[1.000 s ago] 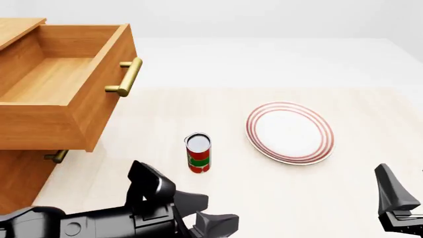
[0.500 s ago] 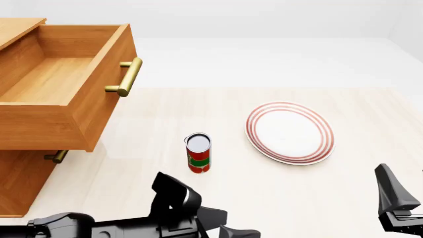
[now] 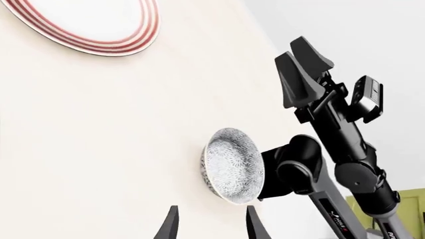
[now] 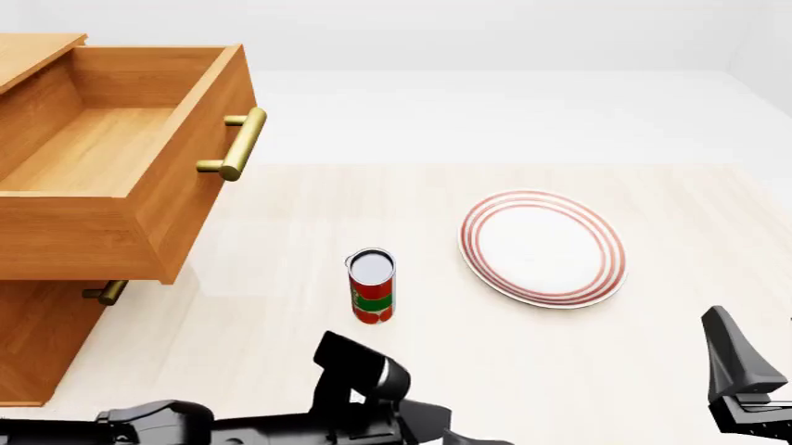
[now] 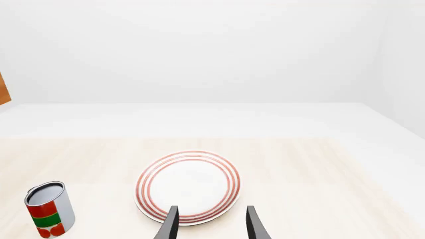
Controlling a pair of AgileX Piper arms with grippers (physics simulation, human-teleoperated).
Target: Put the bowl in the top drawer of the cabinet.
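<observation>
The top drawer [image 4: 118, 162] is being held wide open and bare. The bowl [image 3: 232, 166] is lying on the table, ungrabbed, near the right arm. Both grippers' fingers are being kept apart, holding nothing.

The can [image 4: 371, 287] stands between the cabinet [image 4: 44, 324] at left and the plate [image 4: 543, 247] at right.

Patterned bowl [image 3: 232, 166] on table, top drawer [image 4: 118, 158] open, cabinet [image 4: 44, 324] left.
</observation>
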